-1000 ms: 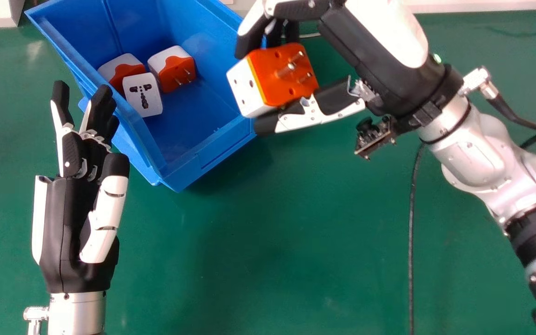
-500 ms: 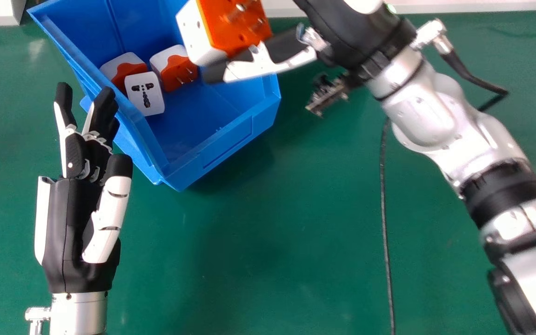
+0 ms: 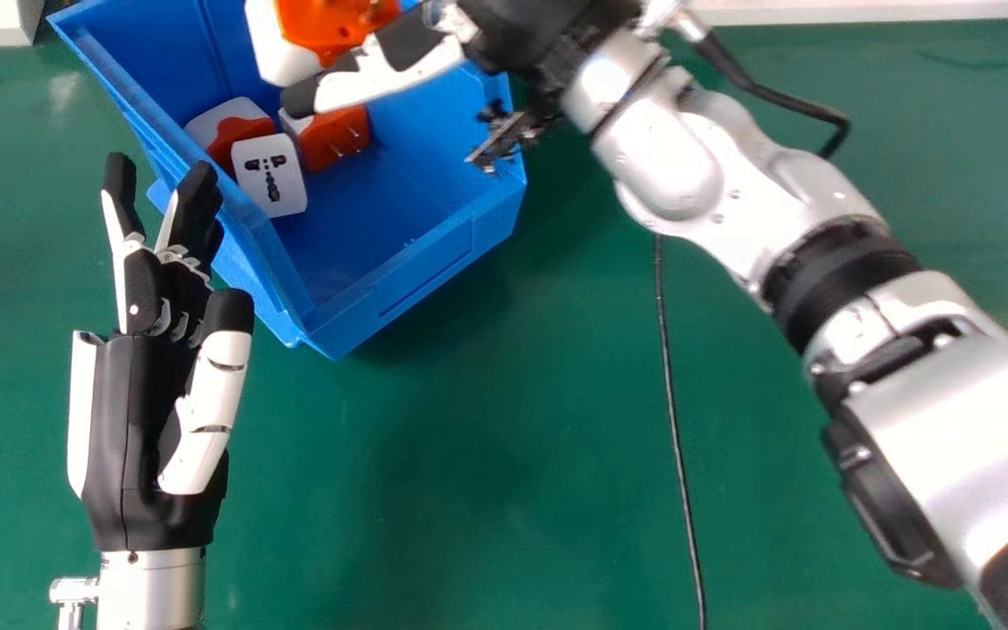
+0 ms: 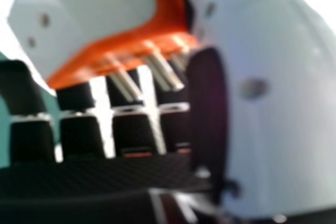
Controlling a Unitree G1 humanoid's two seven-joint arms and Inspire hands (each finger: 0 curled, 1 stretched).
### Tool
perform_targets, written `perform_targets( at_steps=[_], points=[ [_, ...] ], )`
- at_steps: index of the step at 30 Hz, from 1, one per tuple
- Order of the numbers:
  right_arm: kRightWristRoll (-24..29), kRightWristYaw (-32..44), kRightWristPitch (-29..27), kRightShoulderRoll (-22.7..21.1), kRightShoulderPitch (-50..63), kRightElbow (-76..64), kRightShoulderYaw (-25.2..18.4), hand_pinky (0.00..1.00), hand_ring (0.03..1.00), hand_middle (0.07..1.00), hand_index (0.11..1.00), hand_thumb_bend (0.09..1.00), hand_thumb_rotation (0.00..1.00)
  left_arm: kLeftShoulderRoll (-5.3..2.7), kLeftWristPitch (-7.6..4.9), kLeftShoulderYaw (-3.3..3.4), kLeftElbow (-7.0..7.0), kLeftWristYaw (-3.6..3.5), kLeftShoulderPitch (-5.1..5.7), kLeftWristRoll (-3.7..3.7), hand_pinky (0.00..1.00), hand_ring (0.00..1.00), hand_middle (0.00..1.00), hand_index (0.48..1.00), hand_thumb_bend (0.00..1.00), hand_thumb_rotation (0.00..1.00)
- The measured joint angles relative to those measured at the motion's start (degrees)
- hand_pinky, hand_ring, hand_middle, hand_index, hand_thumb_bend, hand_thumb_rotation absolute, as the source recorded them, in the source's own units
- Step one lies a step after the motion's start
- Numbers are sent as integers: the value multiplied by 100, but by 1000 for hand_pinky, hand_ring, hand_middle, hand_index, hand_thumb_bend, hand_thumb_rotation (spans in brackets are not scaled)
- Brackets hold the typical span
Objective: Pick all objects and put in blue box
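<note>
Head view: from the robot's head, facing forward and steeply down at the green table.
Table distance: far enough back to take in most of the blue box, the left hand and much of the right arm.
Right hand view: from a camera at the right hand, looking across the palm towards fingers and thumb.
Thumb distance: very near, with the thumb large along the right side.
Adapter overlap: both views share the orange-and-white adapter and right thumb, from above and from close up.
</note>
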Motion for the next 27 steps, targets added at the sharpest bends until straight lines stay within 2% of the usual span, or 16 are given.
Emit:
perform_targets(
  at_steps=[5, 11, 16, 20, 27],
  points=[
    [-95, -325, 476, 263, -287, 201, 137, 356, 384, 493, 523, 515, 0, 1, 5, 1, -59, 28, 3, 11, 994, 969, 955, 909, 431, 633],
    [-162, -388, 1087, 432, -374, 446, 339, 365, 385, 490, 526, 515, 0, -3, -10, 2, -61, 117, 0, 25, 990, 967, 953, 907, 431, 633],
    [-237, -341, 1384, 443, -374, 554, 425, 379, 393, 490, 520, 516, 0, -6, -14, -7, -86, 183, 0, 31, 986, 966, 951, 905, 432, 634],
    [-243, -280, 1537, 452, -375, 580, 475, 390, 402, 488, 513, 518, 0, -4, -14, -41, -138, 195, 2, 30, 983, 965, 950, 904, 432, 634],
    [-247, -217, 1834, 490, -375, 660, 546, 394, 405, 482, 514, 518, 0, -4, -15, -48, -149, 222, 4, 31, 979, 963, 949, 903, 432, 634]
  ],
)
